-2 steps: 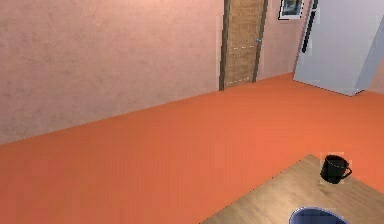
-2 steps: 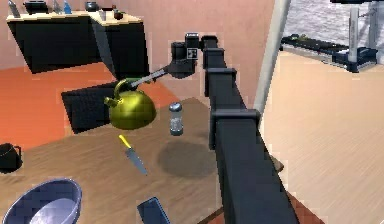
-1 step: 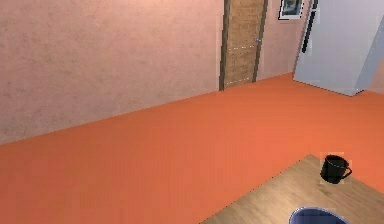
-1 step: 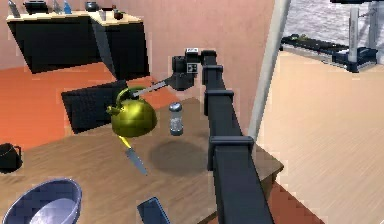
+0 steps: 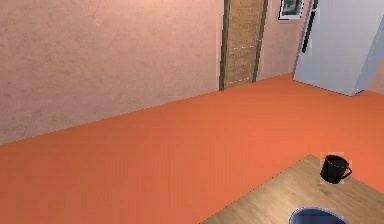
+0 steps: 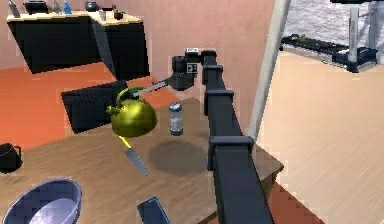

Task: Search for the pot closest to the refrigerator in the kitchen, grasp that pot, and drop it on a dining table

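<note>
Wood-grain table (image 6: 80, 165) spreads across the arm side view's lower half, and nearest, at seven o'clock, sits a shallow blue-grey bowl (image 6: 45, 200). A glossy black mug (image 6: 8, 157) stands at nine o'clock on the table's edge. The square dark arm (image 6: 225, 130) rises from five o'clock to the hand (image 6: 133, 92), which holds the pot (image 6: 132, 120), round, brassy and shiny with an arched handle, hanging clear above the table near centre. At its three o'clock stands a small glass cylinder (image 6: 175, 120). Black cabinets (image 6: 70, 45) lie farthest, at eleven o'clock.
</note>
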